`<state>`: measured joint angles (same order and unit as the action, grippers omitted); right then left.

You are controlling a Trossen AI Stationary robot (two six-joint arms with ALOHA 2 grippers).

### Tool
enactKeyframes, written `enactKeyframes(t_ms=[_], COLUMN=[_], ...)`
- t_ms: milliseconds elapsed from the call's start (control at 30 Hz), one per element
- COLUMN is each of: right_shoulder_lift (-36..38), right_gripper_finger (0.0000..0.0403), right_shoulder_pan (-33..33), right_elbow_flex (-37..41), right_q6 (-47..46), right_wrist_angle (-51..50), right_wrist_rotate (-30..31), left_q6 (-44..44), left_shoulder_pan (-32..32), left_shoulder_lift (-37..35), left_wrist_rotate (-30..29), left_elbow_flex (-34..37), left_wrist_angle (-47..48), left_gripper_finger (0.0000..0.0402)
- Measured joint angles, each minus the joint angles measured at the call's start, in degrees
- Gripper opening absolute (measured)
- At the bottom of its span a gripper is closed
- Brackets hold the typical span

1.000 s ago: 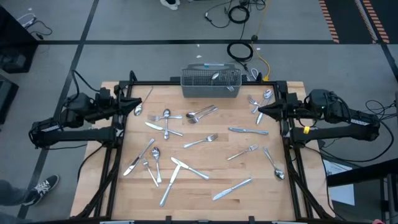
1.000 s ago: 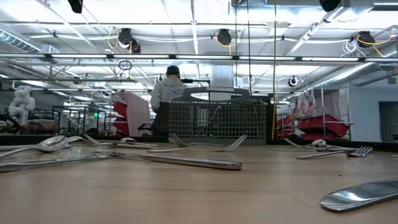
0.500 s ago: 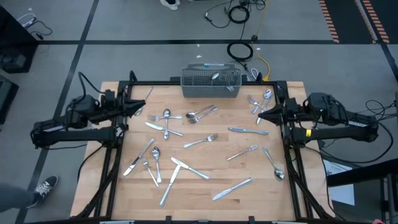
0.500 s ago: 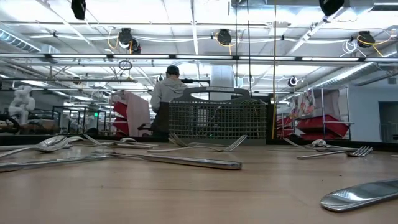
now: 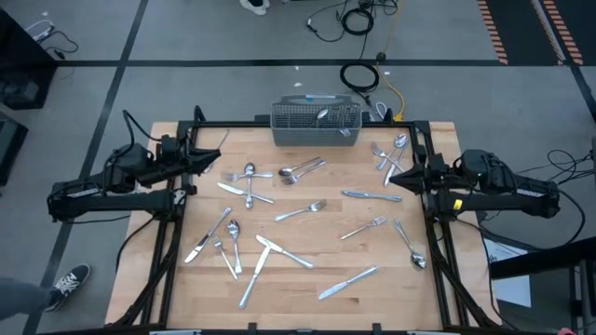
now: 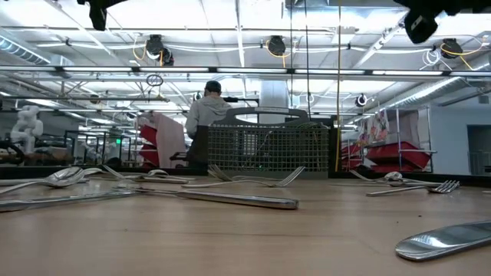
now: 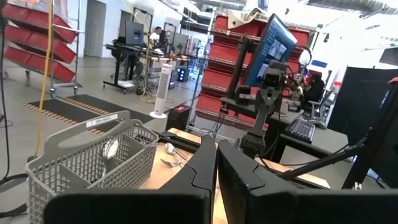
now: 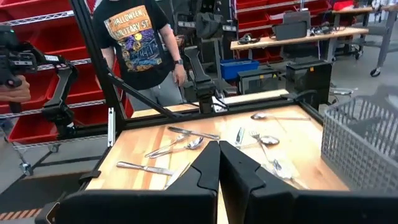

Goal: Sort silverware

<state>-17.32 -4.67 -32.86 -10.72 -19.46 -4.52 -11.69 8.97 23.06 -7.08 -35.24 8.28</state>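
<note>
The silverware (image 5: 300, 211), shiny forks, spoons and knives, lies scattered flat over the wooden table (image 5: 307, 279). One spoon (image 5: 323, 113) stands in the grey mesh basket (image 5: 315, 123) at the far edge. My left gripper (image 5: 212, 160) hovers shut above the table's left edge, pointing level toward the right. Its closed fingers (image 7: 205, 165) show in the left wrist view. My right gripper (image 5: 391, 179) hovers shut above the right edge, pointing level toward the left, with its fingers (image 8: 208, 165) pressed together. Both are high above the cutlery and hold nothing.
The basket (image 7: 87, 162) has several compartments. A black frame (image 5: 177, 186) runs along the table's sides. A person in a black printed T-shirt (image 8: 140, 43) stands beyond the left edge, and another person (image 6: 207, 111) stands behind the basket. Cables (image 5: 361, 76) lie on the floor.
My right gripper has sunk toward the table, coming into the low view from above, and has stayed shut. The silverware has not moved.
</note>
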Motion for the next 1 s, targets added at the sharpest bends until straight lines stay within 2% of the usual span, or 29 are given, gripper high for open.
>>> enactKeyframes(t_ms=[167, 333, 533, 700, 867, 1000], right_shoulder_lift=[5.4, 9.0, 8.4, 7.6, 7.6, 7.3], right_gripper_finger=[0.0, 0.0, 0.0, 0.0, 0.0, 0.0], right_shoulder_pan=[0.0, 0.0, 0.0, 0.0, -0.1, -1.5], right_elbow_flex=[4.6, 7.9, 8.8, 8.8, 8.8, 8.8], right_q6=[-2.9, -5.6, -8.2, -8.7, -9.2, -9.8], right_wrist_angle=[-0.1, -0.8, -6.0, -7.4, -7.4, -7.5], right_wrist_rotate=[4.4, 17.4, 28.5, 34.1, 47.3, 50.9], left_q6=[0.0, 0.0, 0.0, 0.1, 0.0, 0.1], left_shoulder_pan=[0.0, 0.0, 0.0, 0.0, 0.0, 0.0], left_shoulder_lift=[1.2, 3.6, 7.6, 10.7, 12.5, 12.9], left_wrist_rotate=[-1.4, -1.9, -2.3, -2.3, -2.3, -2.3], left_elbow_flex=[0.0, 0.0, 0.0, 0.0, 0.0, 0.0], left_wrist_angle=[0.2, 0.2, 0.1, -0.3, -0.7, -2.3], left_gripper_finger=[0.0022, 0.0022, 0.0022, 0.0022, 0.0022, 0.0022])
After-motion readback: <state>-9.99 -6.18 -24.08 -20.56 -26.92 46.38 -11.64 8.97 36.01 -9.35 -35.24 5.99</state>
